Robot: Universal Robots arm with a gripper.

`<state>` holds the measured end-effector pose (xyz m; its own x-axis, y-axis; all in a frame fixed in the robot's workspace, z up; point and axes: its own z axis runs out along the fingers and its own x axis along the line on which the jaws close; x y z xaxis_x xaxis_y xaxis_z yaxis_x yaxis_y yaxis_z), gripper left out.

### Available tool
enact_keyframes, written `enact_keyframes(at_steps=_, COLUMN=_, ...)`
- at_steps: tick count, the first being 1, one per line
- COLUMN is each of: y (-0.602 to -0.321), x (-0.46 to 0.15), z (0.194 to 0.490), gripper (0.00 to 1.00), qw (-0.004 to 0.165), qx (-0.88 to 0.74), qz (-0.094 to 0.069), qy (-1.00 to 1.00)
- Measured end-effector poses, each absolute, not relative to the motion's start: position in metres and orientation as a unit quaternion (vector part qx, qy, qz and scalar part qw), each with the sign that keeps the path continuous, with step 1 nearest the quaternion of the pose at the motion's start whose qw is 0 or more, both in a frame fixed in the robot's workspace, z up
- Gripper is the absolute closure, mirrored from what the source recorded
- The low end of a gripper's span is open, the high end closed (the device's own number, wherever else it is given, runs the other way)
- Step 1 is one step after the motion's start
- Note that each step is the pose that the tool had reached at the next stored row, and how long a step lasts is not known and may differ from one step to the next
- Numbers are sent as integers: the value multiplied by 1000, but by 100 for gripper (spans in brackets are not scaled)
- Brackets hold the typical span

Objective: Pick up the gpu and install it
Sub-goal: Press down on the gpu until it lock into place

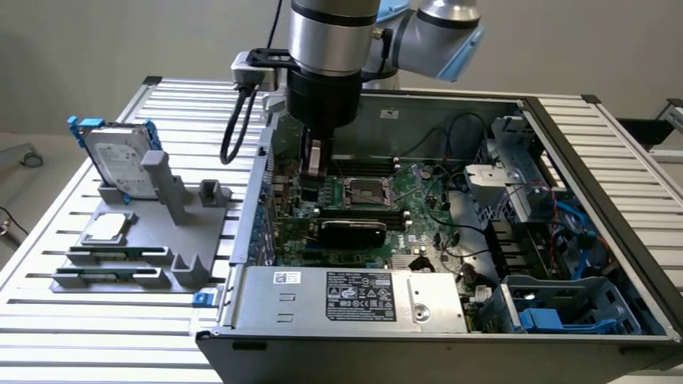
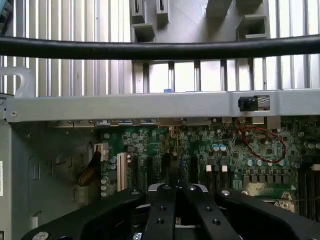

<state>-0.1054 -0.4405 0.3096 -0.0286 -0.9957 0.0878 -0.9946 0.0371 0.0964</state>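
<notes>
The gripper hangs inside the open computer case, low over the motherboard beside the CPU socket, and in the wrist view its black fingers are drawn together with nothing visible between them. The gpu lies on the motherboard just in front of the CPU socket, its glossy black shroud facing the camera, below the gripper and apart from it.
</notes>
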Motion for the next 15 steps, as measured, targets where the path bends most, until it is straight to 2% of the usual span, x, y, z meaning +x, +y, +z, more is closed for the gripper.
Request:
enact_keyframes(at_steps=4, y=-441, x=-101, z=310, gripper=89, qw=41, qx=694, qz=19, qy=-719)
enact_keyframes(at_steps=15, y=-441, x=-101, z=310, gripper=89, qw=40, qx=695, qz=20, qy=-718)
